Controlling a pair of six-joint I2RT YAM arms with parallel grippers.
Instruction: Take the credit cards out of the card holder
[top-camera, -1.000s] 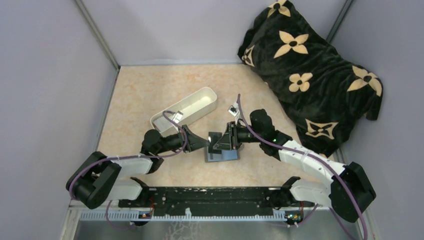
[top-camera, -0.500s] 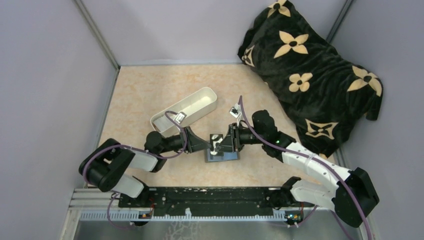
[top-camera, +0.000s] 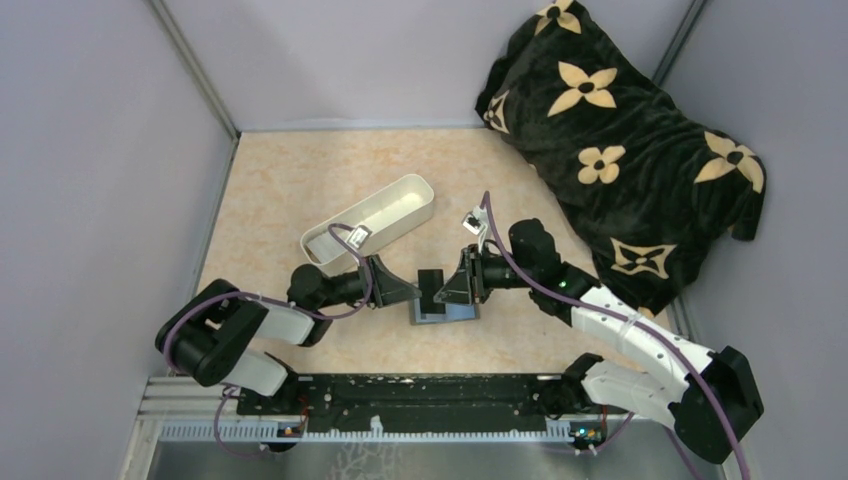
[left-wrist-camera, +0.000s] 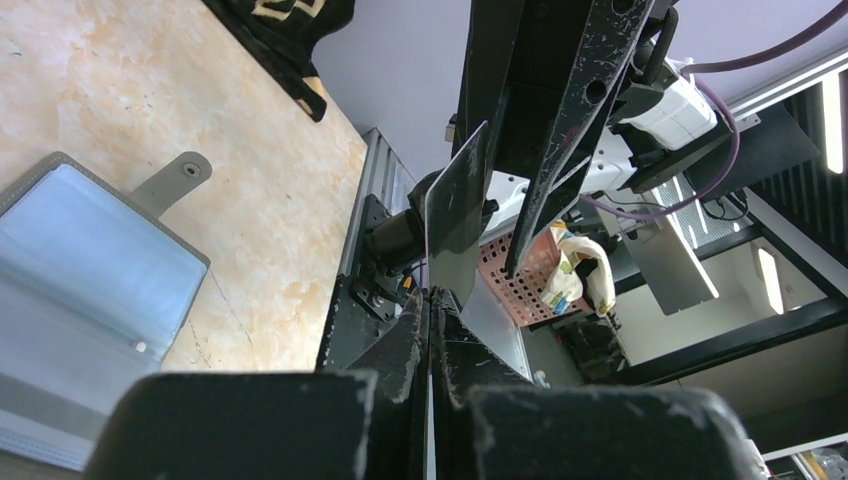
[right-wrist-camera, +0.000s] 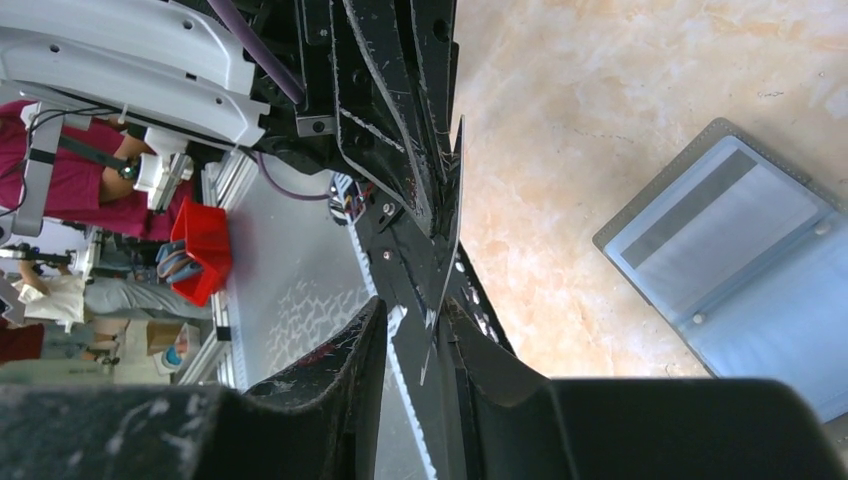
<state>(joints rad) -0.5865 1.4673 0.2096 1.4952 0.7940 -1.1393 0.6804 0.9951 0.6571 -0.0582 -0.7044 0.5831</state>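
— Pale lilac walls box in a beige marbled surface (top-camera: 300, 190). What sits on it?

— Near the arm bases, an open grey wallet (top-camera: 452, 311) lies flat, blue-grey pockets up. A white tray (top-camera: 405, 222) is at its 10 o'clock, and a black flowered blanket (top-camera: 620, 130) is heaped at 2 o'clock.

— And the card?

— One black card (top-camera: 431, 284) hangs in the air at the wallet's 12 o'clock edge, out of the pockets. The left end effector (top-camera: 412, 290) reaches in from 9 o'clock and is pinched tight on one edge. The right end effector (top-camera: 447, 288) comes from 3 o'clock. In its wrist view its fingers (right-wrist-camera: 480, 355) stand a little apart with the card's thin edge in the gap, so I judge it narrow but not clamping.

— Which way does the card lie?

— Face up to the overhead camera, roughly level. Its long axis seems to run 12 to 6, across the line joining the arms, though it is small there.

— So who carries it off?

— The right arm, I'd say: the left has the grip, and the tray is on its side, but the right is in place to take the card. The right should close on the card first, before the left lets go, or the card may fall. A darker strip shows through one wallet pocket. Whether that is another card I cannot tell.
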